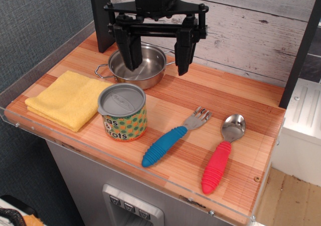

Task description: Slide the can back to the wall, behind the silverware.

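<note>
The can, a short tin with a grey lid and a yellow dotted label, stands upright near the front of the wooden counter. To its right lie the fork with a blue ribbed handle and the spoon with a red ribbed handle, both pointing toward the back. The wall of whitewashed planks runs along the back. My gripper hangs open and empty above the counter, behind the can and over the pan's right side.
A steel pan sits at the back left, partly under my left finger. A folded yellow cloth lies left of the can. A clear plastic rim edges the counter. A dark post stands at the right.
</note>
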`<state>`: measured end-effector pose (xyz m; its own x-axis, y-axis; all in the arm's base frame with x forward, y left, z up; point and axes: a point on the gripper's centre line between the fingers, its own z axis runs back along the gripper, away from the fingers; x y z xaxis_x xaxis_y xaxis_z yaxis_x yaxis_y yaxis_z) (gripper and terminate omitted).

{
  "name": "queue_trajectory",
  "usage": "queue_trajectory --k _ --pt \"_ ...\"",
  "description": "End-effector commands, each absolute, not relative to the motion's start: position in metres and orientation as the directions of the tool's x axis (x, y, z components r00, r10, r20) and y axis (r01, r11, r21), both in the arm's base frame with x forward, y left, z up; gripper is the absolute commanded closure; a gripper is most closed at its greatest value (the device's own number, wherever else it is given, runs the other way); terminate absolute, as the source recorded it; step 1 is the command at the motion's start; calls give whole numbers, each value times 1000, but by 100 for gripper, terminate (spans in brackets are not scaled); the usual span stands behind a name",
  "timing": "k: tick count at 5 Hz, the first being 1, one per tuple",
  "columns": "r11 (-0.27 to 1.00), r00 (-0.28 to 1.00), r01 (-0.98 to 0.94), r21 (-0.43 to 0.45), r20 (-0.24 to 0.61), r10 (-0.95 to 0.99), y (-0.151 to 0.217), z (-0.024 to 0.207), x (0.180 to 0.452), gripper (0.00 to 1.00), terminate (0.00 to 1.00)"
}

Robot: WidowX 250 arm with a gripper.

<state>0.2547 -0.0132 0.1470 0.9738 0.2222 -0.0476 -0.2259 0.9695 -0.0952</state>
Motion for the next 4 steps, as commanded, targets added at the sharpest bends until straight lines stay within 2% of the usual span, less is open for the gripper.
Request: queue_trajectory --k 1,2,3,4 --pt "969 974 -226 -95 -48 222 -13 147 255 0 0" --pt "978 979 -193 -76 -75 187 -4 137 246 0 0" --pt "988 984 -151 -5 -97 150 8 124 235 0 0" --pt "993 989 -34 111 -141 50 26 116 221 0 0"
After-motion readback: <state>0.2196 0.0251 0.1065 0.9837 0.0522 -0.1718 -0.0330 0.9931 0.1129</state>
